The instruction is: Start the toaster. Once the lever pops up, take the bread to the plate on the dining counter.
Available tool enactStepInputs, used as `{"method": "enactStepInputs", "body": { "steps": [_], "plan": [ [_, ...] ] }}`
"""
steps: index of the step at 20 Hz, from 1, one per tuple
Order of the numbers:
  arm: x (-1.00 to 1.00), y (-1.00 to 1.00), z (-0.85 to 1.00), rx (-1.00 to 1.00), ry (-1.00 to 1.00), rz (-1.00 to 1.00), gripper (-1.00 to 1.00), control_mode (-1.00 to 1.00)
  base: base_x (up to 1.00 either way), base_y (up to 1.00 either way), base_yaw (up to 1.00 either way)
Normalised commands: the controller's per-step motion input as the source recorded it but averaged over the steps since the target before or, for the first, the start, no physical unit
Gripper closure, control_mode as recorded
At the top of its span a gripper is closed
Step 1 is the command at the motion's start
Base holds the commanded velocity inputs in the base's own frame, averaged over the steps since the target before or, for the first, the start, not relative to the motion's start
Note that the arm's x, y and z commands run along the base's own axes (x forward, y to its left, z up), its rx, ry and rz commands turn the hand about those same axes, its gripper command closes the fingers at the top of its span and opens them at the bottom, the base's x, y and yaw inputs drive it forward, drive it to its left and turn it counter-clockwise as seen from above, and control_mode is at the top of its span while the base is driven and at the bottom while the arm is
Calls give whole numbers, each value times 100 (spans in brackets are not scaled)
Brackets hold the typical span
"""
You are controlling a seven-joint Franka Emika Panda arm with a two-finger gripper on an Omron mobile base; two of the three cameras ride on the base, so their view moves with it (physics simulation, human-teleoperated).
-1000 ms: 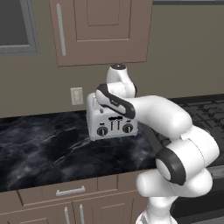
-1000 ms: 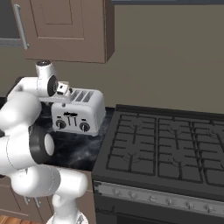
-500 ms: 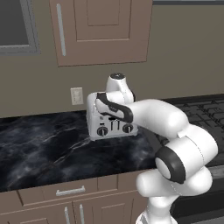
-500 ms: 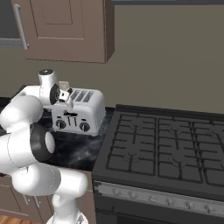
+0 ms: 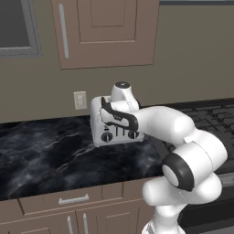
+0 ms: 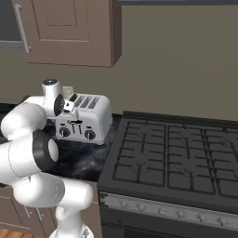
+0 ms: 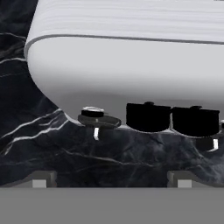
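Observation:
The silver-white toaster (image 5: pixel 97 124) (image 6: pixel 94 119) stands on a black marble worktop against the wall. My gripper (image 5: pixel 118 122) (image 6: pixel 69 109) hangs over its front face and points down. In the hand view the toaster (image 7: pixel 127 65) looms close. Its two black levers (image 7: pixel 148 116) sit side by side, with a round knob (image 7: pixel 97 120) to their left. My gripper (image 7: pixel 111 180) is open, its fingertips (image 7: pixel 41 179) wide apart above the marble, with nothing between them. The bread is hidden. The plate and the dining counter are out of view.
A black gas stove (image 6: pixel 176 158) adjoins the worktop (image 5: pixel 45 155) on the right. Brown wall cabinets (image 5: pixel 105 32) hang above, a wall socket (image 5: pixel 80 99) sits left of the toaster, and a grey-framed window (image 5: pixel 13 25) is at the upper left. Drawers (image 5: pixel 73 199) run below.
The hand has come down and in toward the toaster's front over the last second. The jaws stayed wide. The toaster has not moved.

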Motion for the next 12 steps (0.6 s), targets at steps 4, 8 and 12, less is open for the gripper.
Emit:
{"method": "enactStepInputs", "body": {
  "steps": [4, 8, 12],
  "plan": [
    [9, 1, 0, 0, 0, 0, -100, -100, 0, 0, 0],
    [10, 3, 0, 0, 0, 0, -100, -100, 0, 0, 0],
    [10, 4, 0, 0, 0, 0, -100, -100, 0, 0, 0]
  ]
}}
